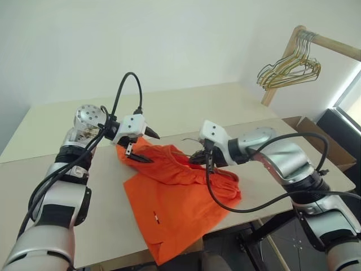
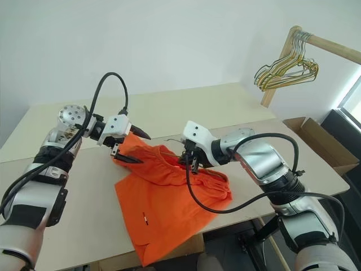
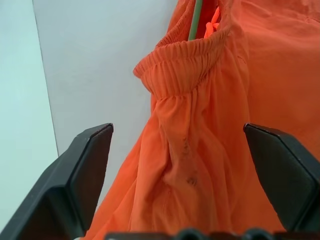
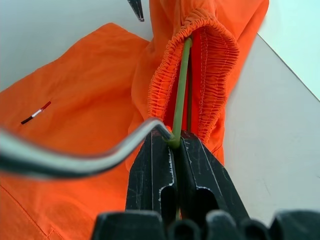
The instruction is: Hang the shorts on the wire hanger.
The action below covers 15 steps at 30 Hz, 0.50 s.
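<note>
Two grippers work over one bright orange garment on a pale desk. Nearest the camera, the shorts spread flat toward the desk's front edge, one leg end hanging just over it, with a small white and red mark on the flat fabric. Farther back the cloth is lifted off the desk and bunched — the gathered elastic waistband rises between the two arms.

On the right, the right gripper has its black fingers pressed together on the wire hanger; the wrist view shows a thin olive-green wire pinched between the finger pads, running straight up into the opening of the waistband, while a curved silvery stretch of the same wire bends away to one side just at the fingertips. The hanger's body is inside the shorts and hidden by the fabric.

On the left, the left gripper hovers at the raised far corner of the shorts with its fingers spread wide. In its wrist view the two black fingers stand well apart, orange fabric and the waistband lying between and beyond them — neither pad touches the cloth there.

Beyond the desk, at the far right, a bunched cluster of gold, green and grey wire hangers hangs from a wooden rail against the white wall.
</note>
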Available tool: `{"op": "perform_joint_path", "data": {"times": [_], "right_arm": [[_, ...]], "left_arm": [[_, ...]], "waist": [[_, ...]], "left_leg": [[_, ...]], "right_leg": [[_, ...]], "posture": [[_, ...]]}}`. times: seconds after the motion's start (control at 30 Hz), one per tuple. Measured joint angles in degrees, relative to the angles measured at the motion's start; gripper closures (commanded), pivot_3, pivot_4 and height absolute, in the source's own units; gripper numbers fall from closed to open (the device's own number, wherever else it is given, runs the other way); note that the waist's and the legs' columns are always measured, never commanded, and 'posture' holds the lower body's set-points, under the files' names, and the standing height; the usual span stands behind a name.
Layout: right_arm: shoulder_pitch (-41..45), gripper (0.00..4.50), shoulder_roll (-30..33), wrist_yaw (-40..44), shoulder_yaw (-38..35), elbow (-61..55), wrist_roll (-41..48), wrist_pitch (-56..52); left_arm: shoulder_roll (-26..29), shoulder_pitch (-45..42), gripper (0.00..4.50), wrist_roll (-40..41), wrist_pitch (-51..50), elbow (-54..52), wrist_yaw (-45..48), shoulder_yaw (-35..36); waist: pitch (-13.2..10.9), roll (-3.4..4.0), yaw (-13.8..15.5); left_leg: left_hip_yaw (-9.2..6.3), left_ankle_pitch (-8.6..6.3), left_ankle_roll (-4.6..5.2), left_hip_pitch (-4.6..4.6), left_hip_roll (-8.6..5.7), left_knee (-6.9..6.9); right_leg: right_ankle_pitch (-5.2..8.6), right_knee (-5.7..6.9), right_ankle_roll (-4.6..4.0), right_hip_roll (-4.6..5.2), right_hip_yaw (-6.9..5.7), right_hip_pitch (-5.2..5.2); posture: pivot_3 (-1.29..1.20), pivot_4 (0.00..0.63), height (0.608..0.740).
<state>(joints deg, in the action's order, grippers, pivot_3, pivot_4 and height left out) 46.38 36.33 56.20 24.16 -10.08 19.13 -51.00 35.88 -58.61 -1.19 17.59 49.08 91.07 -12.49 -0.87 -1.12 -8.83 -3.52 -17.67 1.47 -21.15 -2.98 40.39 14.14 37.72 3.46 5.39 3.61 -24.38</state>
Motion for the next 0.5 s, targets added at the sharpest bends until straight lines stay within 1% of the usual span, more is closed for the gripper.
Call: {"op": "perform_joint_path", "data": {"times": [0.1, 0.2, 0.43, 0.5], "right_arm": [[0.0, 4.5, -0.01, 0.01, -0.03, -0.34, 0.01, 0.03], [0.0, 4.5, -0.04, 0.05, -0.06, -0.69, 0.04, 0.11], [0.04, 4.5, 0.3, 0.7, -0.53, -1.33, 0.14, 0.11], [0.04, 4.5, 0.72, 0.99, -0.7, -1.67, 0.14, 0.11]], "left_arm": [[0.79, 0.01, 0.03, -2.18, 1.4, 0.56, -2.09, -0.35], [0.79, 0.2, 0.66, -4.07, 2.29, 1.97, -3.69, -1.49], [-0.42, 0.39, 2.98, -6.81, 3.9, 7.1, -7.39, -2.79], [-0.44, 0.33, 3.71, -7.68, 4.55, 8.33, -7.9, -2.98]], "waist": [[0.0, 0.0, 0.1], [0.0, 0.0, 0.18], [0.0, 0.0, 0.11], [0.0, 0.0, 0.06]], "left_leg": [[0.0, 0.0, -0.01, 0.0, -0.01, 0.0], [0.0, 0.0, -0.01, 0.0, -0.03, 0.0], [-0.01, 0.0, -0.01, -0.02, -0.04, 0.0], [-0.01, 0.0, 0.0, -0.01, -0.04, 0.0]], "right_leg": [[0.0, 0.0, 0.0, 0.01, 0.0, 0.01], [0.0, 0.0, 0.0, 0.02, -0.01, 0.01], [0.0, 0.0, 0.0, 0.03, -0.01, 0.0], [0.0, -0.01, 0.0, 0.02, -0.01, -0.01]], "posture": [[-0.1, 0.0, 0.74], [-0.1, 0.0, 0.74], [-0.13, 0.0, 0.74], [-0.13, 0.0, 0.74]]}}
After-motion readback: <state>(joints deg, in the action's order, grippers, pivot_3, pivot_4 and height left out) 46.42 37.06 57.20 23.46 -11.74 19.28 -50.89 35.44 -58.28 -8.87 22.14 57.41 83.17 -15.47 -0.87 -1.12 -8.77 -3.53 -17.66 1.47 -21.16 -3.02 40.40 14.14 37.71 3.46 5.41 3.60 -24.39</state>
